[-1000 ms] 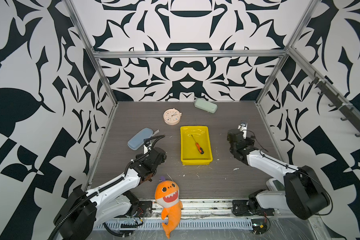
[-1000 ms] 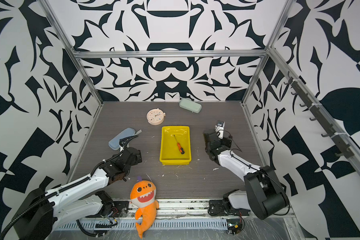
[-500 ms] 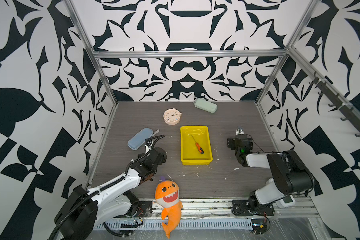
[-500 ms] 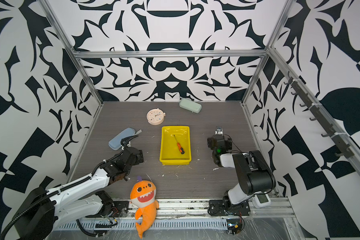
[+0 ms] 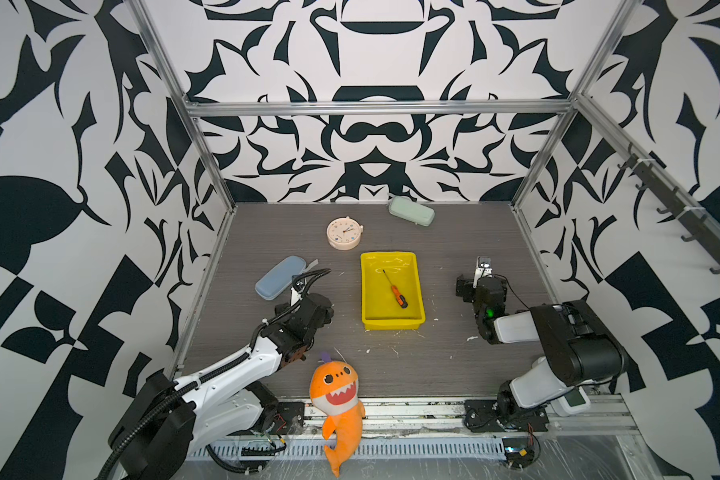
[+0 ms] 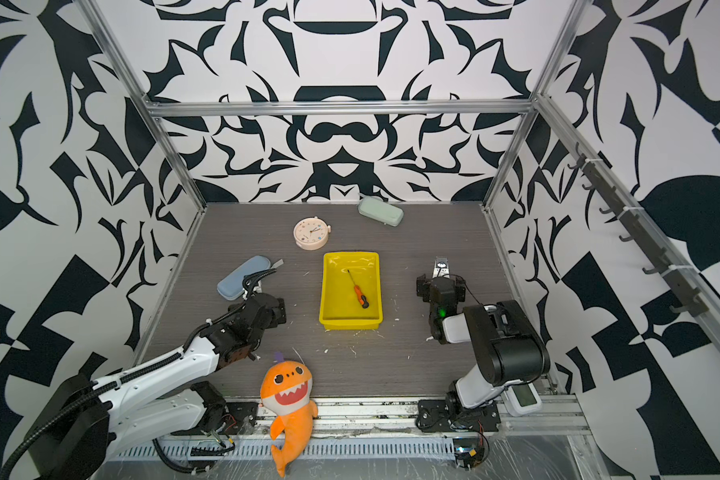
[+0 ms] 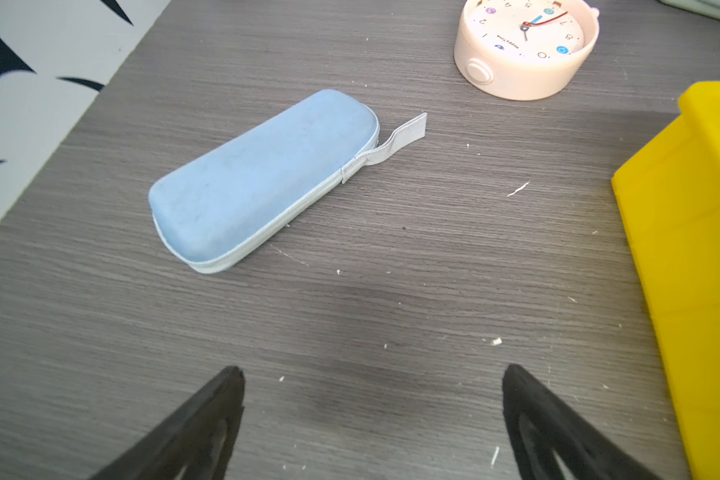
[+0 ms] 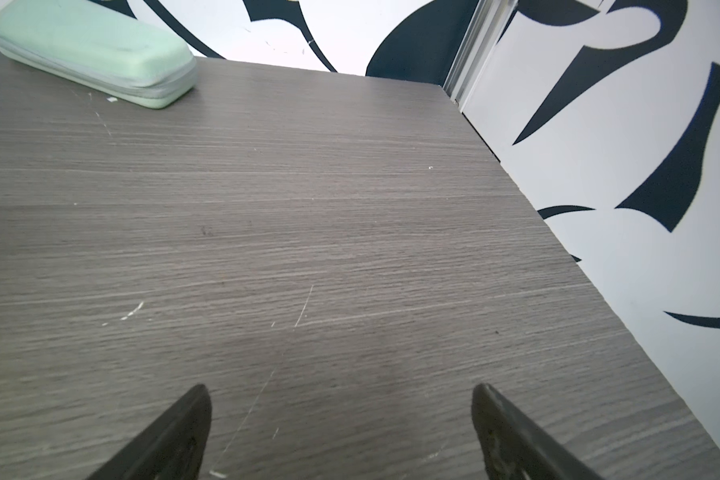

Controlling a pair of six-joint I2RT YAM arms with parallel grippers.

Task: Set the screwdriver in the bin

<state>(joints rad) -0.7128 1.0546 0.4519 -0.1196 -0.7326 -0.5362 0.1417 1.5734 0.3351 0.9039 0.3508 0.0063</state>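
Lying diagonal in the bin (image 5: 393,322), the screwdriver (image 5: 393,288) has its tip aimed back-left, cap front-right; left gripper (image 7: 371,374) and right gripper (image 8: 337,390) both gape empty.

Bare tabletop (image 5: 445,257) both sides of the bin (image 5: 393,323), clock (image 5: 345,233) close behind, blue case (image 5: 280,277) at left.

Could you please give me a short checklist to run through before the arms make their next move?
1. The screwdriver lies inside the yellow bin: ok.
2. The left gripper is open and holds nothing: ok.
3. The right gripper is open and holds nothing: ok.
4. The blue case lies apart from the left gripper: ok.
5. Both grippers are outside the yellow bin: ok.
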